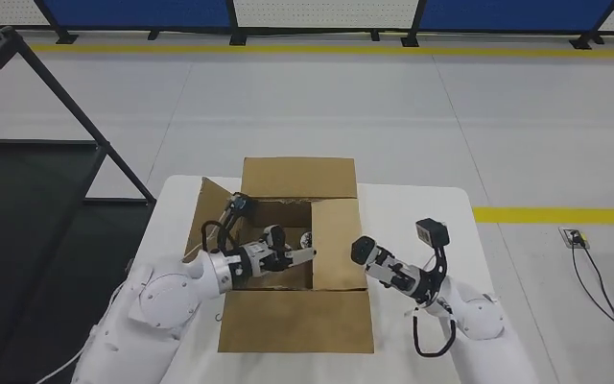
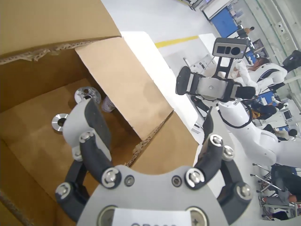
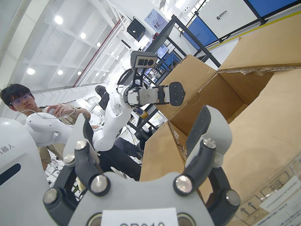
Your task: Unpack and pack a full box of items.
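– Cardboard box (image 1: 293,322) is sitting open on the desk (image 1: 422,206); what is lying inside?
– Metal flanges (image 2: 87,94), partly hidden; left gripper (image 1: 297,257) is hovering open above, right gripper (image 1: 363,252) gaping empty outside.

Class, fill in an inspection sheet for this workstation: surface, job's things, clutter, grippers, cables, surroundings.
Surface: white table, carrying the box.
Job's things: cardboard box, flaps open; inside, two metal flanges and a small container.
Clutter: nothing seen.
Grippers: left gripper over the box opening, jaws open, empty; right gripper outside the box beside a flap, jaws open, empty.
Cables: two black cables on the floor, from a socket; a pale one by the left arm.
Surroundings: yellow floor line, blue panels, black frame.
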Tool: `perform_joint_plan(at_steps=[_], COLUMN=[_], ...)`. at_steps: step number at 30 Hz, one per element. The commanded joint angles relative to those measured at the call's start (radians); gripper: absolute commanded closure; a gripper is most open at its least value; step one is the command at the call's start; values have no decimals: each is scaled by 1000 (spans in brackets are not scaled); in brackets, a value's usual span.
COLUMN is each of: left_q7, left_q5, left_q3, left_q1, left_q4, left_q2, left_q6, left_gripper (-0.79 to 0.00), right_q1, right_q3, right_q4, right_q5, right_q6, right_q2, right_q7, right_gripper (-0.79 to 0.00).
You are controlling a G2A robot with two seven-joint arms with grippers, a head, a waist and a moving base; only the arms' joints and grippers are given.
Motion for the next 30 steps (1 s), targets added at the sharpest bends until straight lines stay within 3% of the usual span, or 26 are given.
perform_joint_plan(at_steps=[1,7,13,30], left_q7=[4,-6,-14,53], left_q5=[-1,-62,-142,-296], left_q3=[37,107,157,305], left_q1=[-39,-133,-198,-292], left_q4=[49,227,374,573], left_q2=[-9,-35,-59,-143], left_q6=[15,47,15,-104], left_gripper=[-785,-785,-785,-785], right_q1=[-10,-52,-84,-125], right_q3=[4,27,41,23], right_q4=[-7,-26,-58,-107], right_q5=[-1,11,28,13], right_q6=[-6,-30,-44,-65], right_q2=[4,20,34,64], right_q7=[-3,-21,-29,-67], right_gripper=[-785,-785,-785,-785])
